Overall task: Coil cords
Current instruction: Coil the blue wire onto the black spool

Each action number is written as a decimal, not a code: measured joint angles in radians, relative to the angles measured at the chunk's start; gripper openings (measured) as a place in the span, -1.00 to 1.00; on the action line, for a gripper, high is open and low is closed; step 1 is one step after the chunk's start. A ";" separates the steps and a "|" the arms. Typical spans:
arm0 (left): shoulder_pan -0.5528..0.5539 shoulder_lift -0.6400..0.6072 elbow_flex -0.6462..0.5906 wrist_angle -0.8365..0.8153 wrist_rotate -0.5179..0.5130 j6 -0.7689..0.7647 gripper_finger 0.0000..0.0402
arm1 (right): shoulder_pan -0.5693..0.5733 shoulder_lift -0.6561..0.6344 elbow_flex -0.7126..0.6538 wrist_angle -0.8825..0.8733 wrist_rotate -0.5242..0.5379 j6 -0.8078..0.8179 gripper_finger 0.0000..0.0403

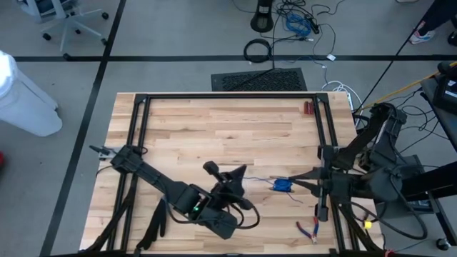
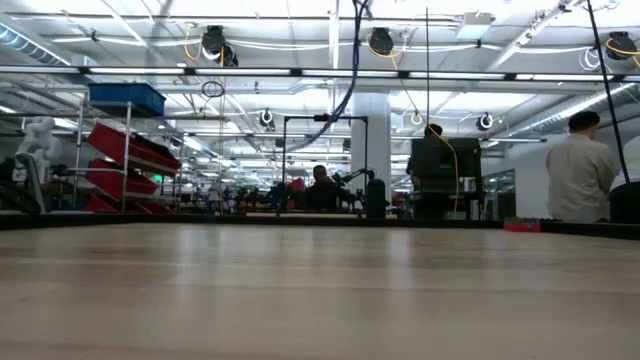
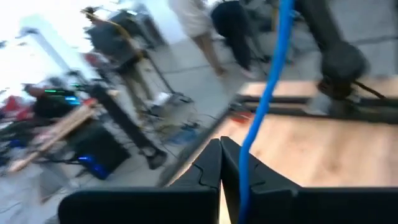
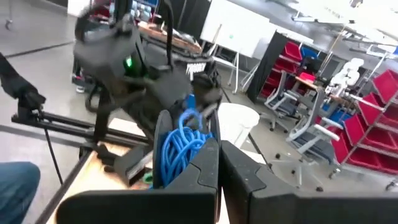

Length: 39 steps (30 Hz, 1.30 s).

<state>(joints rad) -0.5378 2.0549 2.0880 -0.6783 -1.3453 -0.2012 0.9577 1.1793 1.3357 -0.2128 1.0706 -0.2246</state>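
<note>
The blue cord is partly gathered into a loose bundle of loops (image 1: 283, 186) at the tips of my right gripper (image 1: 298, 184), near the table's right side. The bundle also shows in the right wrist view (image 4: 181, 149), beside the shut fingers. A single strand (image 1: 260, 178) runs from the bundle toward the table's left to my left gripper (image 1: 241, 175), whose fingers are shut (image 3: 221, 149). In the left wrist view the strand (image 3: 267, 93) runs away from those fingers. The low view shows neither gripper nor the cord. My left gripper is shut with the single blue strand (image 3: 244, 168) running along its fingers and out past the tips. The strand is slightly bent, not straight. The fingers hide where they grip it. My right gripper is shut at the edge of the looped bundle (image 4: 198, 146). The loops bunch against the outer side of one finger (image 4: 205, 171). The fingers come level from the table's right. Which loops lie between them is hidden.
Red-handled pliers (image 1: 308, 228) lie near the table's front right. A small red object (image 1: 307, 108) lies at the far right by the black frame rail (image 1: 228, 96). People stand in the room beyond the table (image 2: 580, 165).
</note>
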 joint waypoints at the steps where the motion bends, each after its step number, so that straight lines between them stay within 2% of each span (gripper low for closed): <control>1: 0.004 0.001 0.000 -0.006 0.049 -0.002 -0.97 | 0.000 0.000 0.000 0.019 -0.001 -0.013 -1.00; 5: 0.023 0.010 0.000 -0.014 0.218 -0.003 -0.94 | 0.000 0.000 0.000 0.038 0.000 -0.025 -1.00; 9: 0.024 0.010 0.000 -0.015 0.310 -0.003 -0.67 | 0.000 0.000 0.000 0.038 0.000 -0.026 -1.00; 14: -0.023 0.010 0.000 -0.015 0.323 -0.003 -0.23 | 0.000 0.000 0.000 0.035 0.000 -0.027 -1.00; 18: -0.065 0.010 0.000 -0.012 0.272 -0.001 -0.01 | -0.005 0.000 0.000 0.007 0.001 -0.022 -1.00; 23: -0.122 0.009 0.007 0.079 0.173 0.108 0.03 | -0.018 0.000 0.000 -0.024 -0.004 0.005 -1.00; 26: -0.147 0.009 0.008 0.252 0.163 0.328 0.03 | -0.031 0.005 0.000 -0.057 -0.022 0.030 -1.00; 29: -0.154 0.008 0.008 0.411 0.164 0.489 0.03 | -0.053 0.012 0.000 -0.069 -0.118 0.056 -1.00; 32: -0.152 0.007 0.008 0.490 0.163 0.540 0.02 | -0.073 0.027 0.000 -0.062 -0.186 0.067 -1.00; 39: -0.139 0.007 0.008 0.506 0.225 0.574 -0.01 | -0.093 0.061 0.000 -0.051 -0.188 0.055 -1.00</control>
<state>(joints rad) -0.6764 2.0617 2.0964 -0.1719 -1.1199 0.3730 0.8644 1.2407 1.3354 -0.2636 0.8825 -0.1692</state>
